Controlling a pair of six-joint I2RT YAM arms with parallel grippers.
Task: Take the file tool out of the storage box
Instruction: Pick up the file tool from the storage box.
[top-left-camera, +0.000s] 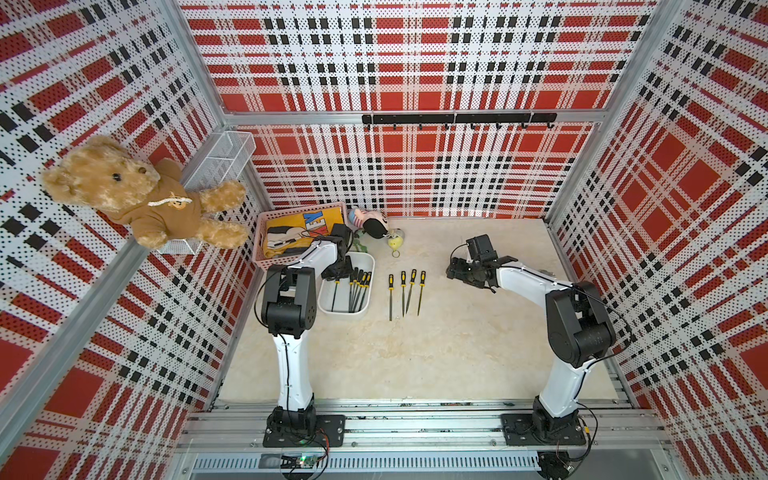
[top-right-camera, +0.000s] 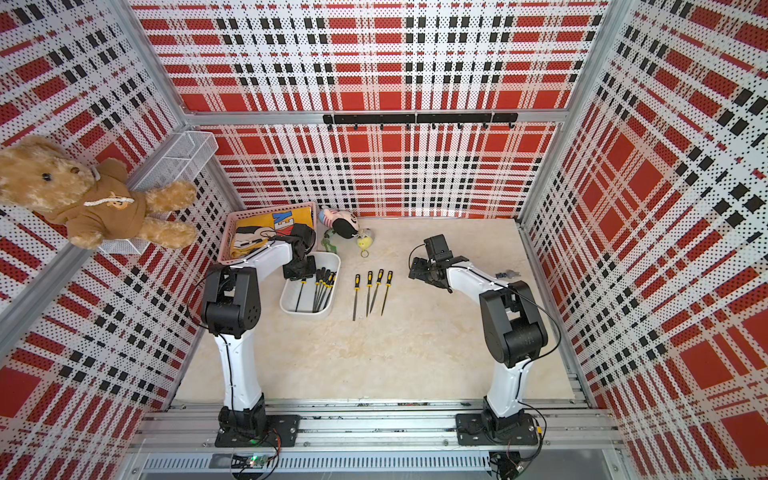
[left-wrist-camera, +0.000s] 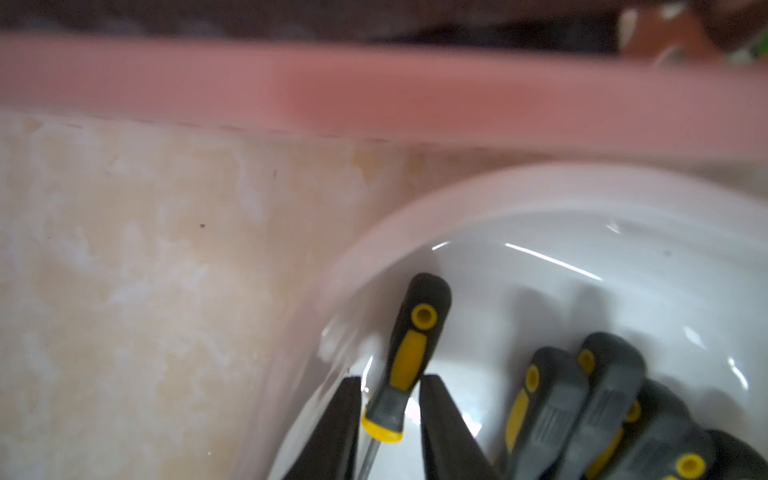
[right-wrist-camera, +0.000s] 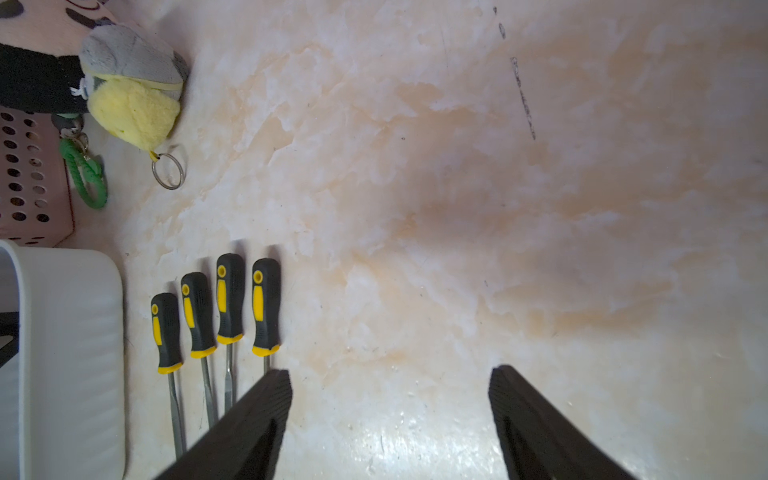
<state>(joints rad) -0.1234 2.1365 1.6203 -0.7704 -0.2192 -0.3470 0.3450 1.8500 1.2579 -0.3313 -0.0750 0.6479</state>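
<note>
Four files lie in a row on the table just beside the white box; a bunch more sit inside, with one lone file apart from them. The left gripper is down in the box, jaws close either side of that file's handle; whether they pinch it I cannot tell. The right gripper hangs wide apart, idle; lifting out remains

I count four files on the table. One storage box, holding one lone file and a bundle of at least four more. One pink basket, one wire basket, one teddy bear.
</note>
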